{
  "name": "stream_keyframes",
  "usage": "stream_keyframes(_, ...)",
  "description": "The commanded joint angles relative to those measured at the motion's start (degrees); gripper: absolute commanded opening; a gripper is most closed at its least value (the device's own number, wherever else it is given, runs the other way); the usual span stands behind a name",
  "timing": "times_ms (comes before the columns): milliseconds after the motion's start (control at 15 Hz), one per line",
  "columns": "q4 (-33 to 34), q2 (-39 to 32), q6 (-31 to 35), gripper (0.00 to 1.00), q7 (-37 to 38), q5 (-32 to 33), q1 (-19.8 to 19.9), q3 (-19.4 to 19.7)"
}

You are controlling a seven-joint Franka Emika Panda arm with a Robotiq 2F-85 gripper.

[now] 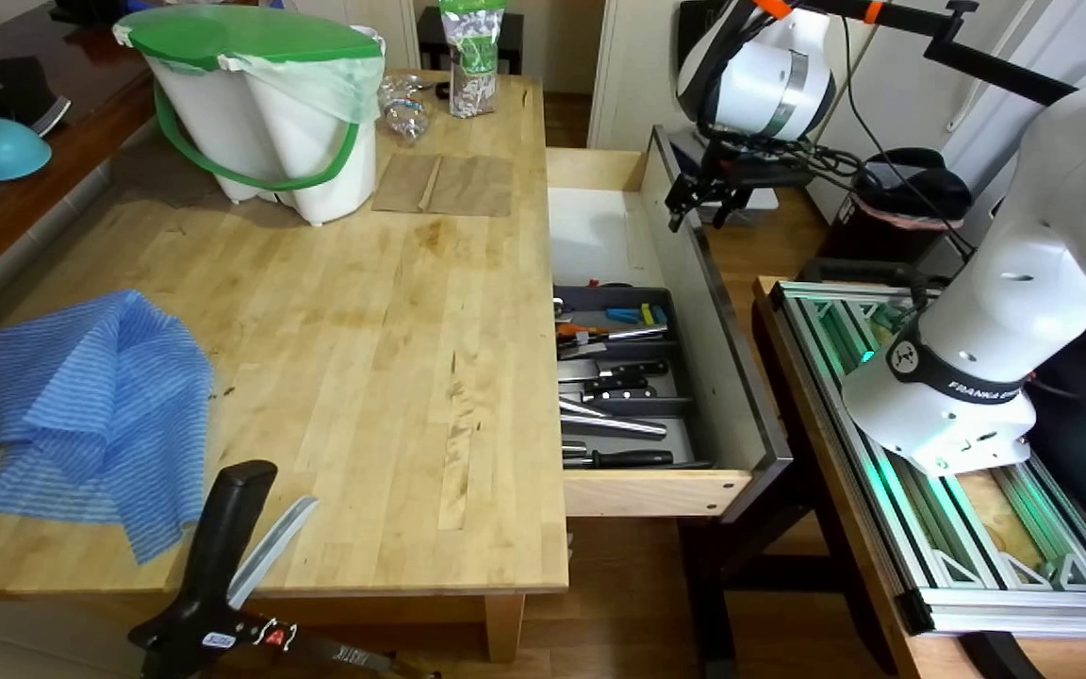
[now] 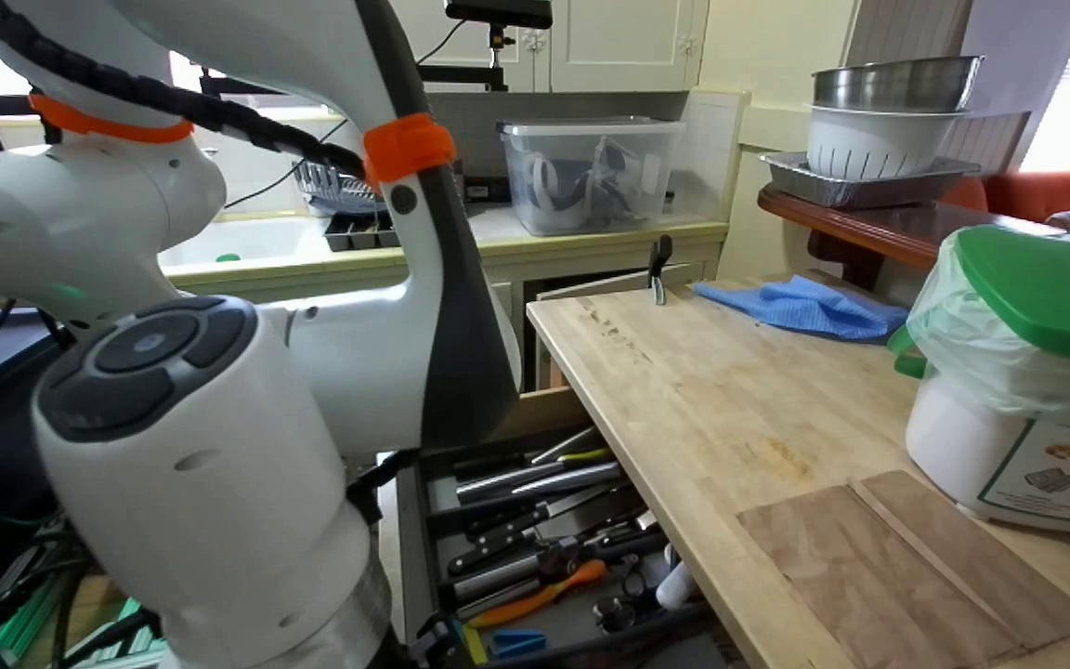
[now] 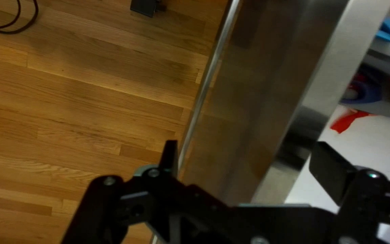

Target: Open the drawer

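Drawer (image 1: pixel 590 226) open below a wide-set end effector (image 3: pixel 247 152)

The fingers (image 3: pixel 170 156) stand well apart over the drawer's smooth front panel (image 1: pixel 717 368); from here I can't tell whether they touch it. Near them, inside the drawer, a dark divided tray (image 1: pixel 604 300) holds black-handled knives (image 1: pixel 642 368) and an orange-handled tool (image 2: pixel 540 599). Behind the end effector, a black collar (image 1: pixel 939 372) on the arm's base (image 1: pixel 939 434) reads "FRANKA"; in front spreads the butcher-block counter (image 1: pixel 345 321), with a rumpled striped cloth (image 1: pixel 109 396) and a white bin (image 1: pixel 251 123) bearing a picture label (image 2: pixel 1055 483).

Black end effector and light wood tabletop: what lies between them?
An exterior view shows it: the open, rectangular, wood-sided drawer, its flat white bottom visible along that stretch.
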State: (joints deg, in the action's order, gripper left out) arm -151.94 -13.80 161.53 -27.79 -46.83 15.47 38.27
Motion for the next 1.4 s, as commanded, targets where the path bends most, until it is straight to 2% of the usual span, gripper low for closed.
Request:
stream_keyframes(0,-4.26,11.09,-0.55,1.00,1.14,5.21,-2.25,3.96)
stream_keyframes(133,-5.48,16.97,-3.89,1.00,2.73,10.78,-3.24,5.63)
stream_keyframes(200,-5.98,19.67,-3.74,1.00,1.74,12.87,-3.49,5.02)
stream_keyframes(267,-6.60,22.24,-3.82,1.00,3.27,17.95,0.66,0.42)
stream_keyframes(467,-7.89,24.92,-4.32,1.00,6.77,30.45,1.53,-4.53)
stream_keyframes(533,-5.49,24.99,-6.94,1.00,8.29,34.69,2.30,-6.32)
stream_keyframes(667,-5.69,28.31,-10.08,1.00,11.14,43.81,4.99,-10.92)
stream_keyframes(800,-5.16,33.70,-16.20,1.00,12.03,51.91,7.20,-14.38)
stream_keyframes(867,-8.40,38.88,-17.99,1.00,12.13,56.16,8.66,-16.14)
stream_keyframes(1067,-6.00,47.18,-29.42,1.00,4.84,58.44,7.55,-16.87)
stream_keyframes(1133,-5.12,50.47,-33.89,1.00,1.84,57.68,6.59,-16.51)
stream_keyframes(1200,-3.93,54.14,-38.61,1.00,-2.11,54.27,4.90,-14.64)
stream_keyframes(1267,-1.96,54.26,-42.90,1.00,-3.85,51.78,3.91,-13.02)
stream_keyframes(1333,-3.01,49.59,-36.30,1.00,1.21,55.18,5.22,-15.27)
